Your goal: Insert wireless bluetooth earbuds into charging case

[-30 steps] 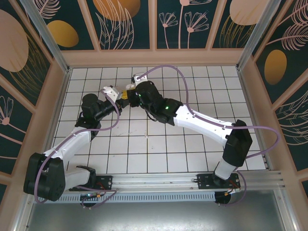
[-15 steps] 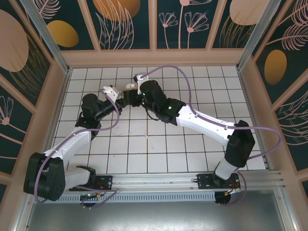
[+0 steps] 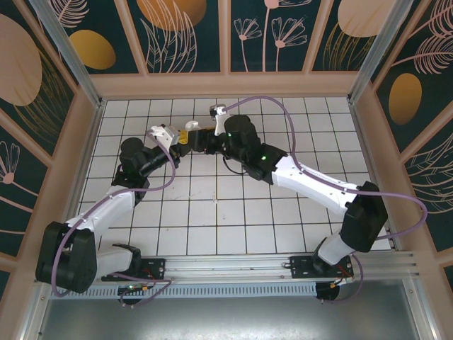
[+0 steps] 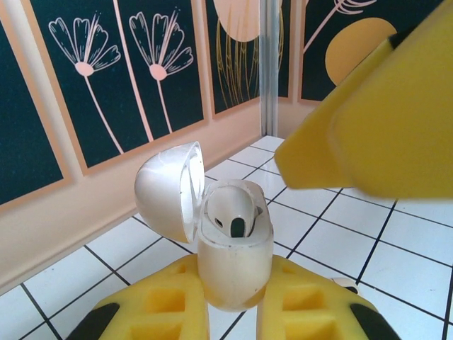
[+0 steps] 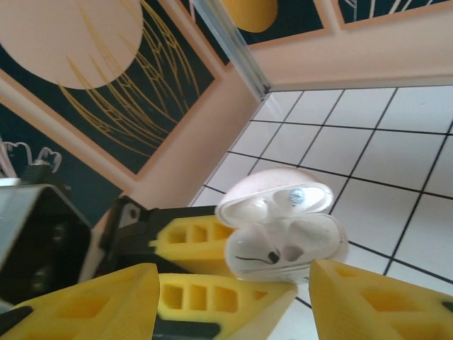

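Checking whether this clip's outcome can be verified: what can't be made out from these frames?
- Left wrist view: the case wall hides the bottoms of its wells.
- Right wrist view: the case interior is blurred, so its contents are unclear.
- Top view: the case is too small to read.

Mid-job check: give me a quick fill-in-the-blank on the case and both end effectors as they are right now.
1. The left end effector is ____ on the charging case.
2. The case's lid is flipped ____.
3. The right end effector holds ____.
Missing words: shut; open; nothing.
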Motion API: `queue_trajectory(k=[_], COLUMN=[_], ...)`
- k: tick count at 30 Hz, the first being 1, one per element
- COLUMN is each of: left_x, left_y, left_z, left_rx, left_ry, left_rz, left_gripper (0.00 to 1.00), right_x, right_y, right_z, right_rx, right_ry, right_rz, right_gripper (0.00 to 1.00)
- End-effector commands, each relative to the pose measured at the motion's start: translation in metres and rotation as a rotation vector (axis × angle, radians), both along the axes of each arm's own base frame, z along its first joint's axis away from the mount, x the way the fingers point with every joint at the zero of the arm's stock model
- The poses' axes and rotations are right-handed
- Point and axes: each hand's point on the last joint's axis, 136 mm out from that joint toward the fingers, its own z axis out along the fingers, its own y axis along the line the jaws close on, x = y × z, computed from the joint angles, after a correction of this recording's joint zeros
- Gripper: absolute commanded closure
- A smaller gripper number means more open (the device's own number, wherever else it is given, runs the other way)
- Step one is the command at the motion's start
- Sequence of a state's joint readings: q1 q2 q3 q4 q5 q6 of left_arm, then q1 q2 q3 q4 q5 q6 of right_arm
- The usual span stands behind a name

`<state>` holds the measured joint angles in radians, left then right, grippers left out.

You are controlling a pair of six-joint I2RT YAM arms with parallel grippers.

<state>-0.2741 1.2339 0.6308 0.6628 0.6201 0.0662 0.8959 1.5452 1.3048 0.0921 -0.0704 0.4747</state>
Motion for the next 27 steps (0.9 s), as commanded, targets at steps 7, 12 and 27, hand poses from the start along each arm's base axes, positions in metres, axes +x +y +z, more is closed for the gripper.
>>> queue_trajectory(k=[7, 12, 27], left_x=[0.000, 0.002, 0.007], left_y=[-0.006, -0.008, -0.009], left_z=[0.021, 0.020, 0.005], left_rx=[-0.044, -0.057, -0.072], left_ry=[-0.046, -0.024, 0.039], left_rz=[-0.039, -0.050, -0.045], left_gripper=[0.90, 0.90, 0.90], right_x=[-0.005, -0.001, -0.006], right_y=[-0.032, -0.046, -0.055], right_z=[0.038, 0.020, -0.077], right_rx=[0.176, 0.113, -0.236], right_ry=[-0.010, 0.059, 0.341], right_rz=[0.017, -0.028, -0.054], right_gripper=[0.44, 0.46, 0.51])
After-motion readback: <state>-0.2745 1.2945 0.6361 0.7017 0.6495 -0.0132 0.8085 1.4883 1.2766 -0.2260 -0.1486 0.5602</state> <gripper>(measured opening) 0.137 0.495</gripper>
